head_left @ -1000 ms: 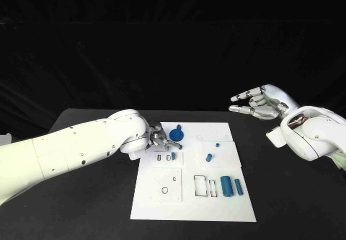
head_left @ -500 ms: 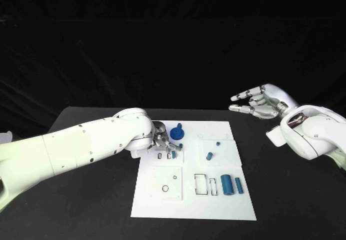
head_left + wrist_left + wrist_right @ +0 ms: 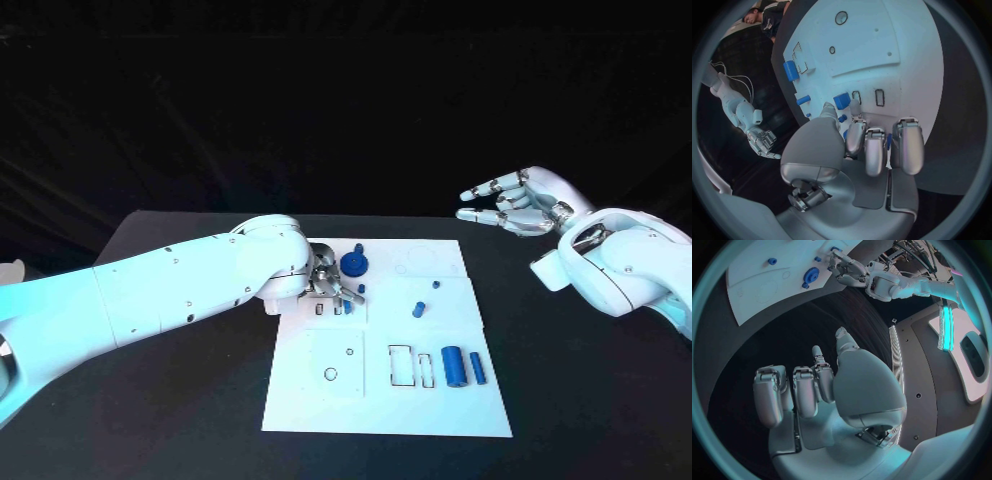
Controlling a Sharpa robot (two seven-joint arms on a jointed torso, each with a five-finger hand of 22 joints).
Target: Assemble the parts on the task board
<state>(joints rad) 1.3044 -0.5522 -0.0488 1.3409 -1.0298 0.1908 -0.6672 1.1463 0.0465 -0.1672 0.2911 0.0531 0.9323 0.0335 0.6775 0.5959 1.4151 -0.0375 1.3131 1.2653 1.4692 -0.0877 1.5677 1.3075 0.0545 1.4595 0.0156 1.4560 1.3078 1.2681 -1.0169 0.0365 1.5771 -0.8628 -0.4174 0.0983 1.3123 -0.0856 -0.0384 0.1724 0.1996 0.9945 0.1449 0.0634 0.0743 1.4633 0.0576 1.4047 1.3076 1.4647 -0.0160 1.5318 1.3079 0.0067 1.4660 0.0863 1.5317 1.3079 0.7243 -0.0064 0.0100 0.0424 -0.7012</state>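
Table (image 3: 173,400), black, stretches bare to the left of the task board (image 3: 382,415), and the left arm (image 3: 159,295) crosses that stretch from the picture's left edge to the board's upper left part. Its left hand (image 3: 326,284) sits low over the board there, fingers reaching down around a small blue part (image 3: 842,100) just right of two little rectangular slots (image 3: 327,310); thumb and fingertips are still open around it, not yet pinching. Just beside the hand, toward the far edge, stands a round blue gear (image 3: 355,265). Near the board's middle are two small blue pegs (image 3: 420,310), well apart from the hand. Lower down, two outlined rectangular recesses (image 3: 413,367) lie next to a blue cylinder (image 3: 453,368) and a slimmer blue bar (image 3: 477,369), both lying flat near the board's right edge. Right of the board the table runs open again to the right arm (image 3: 627,270). The right hand (image 3: 516,208) hangs raised beyond the table's far right corner, released, fingers spread and loosely bent, holding nothing.
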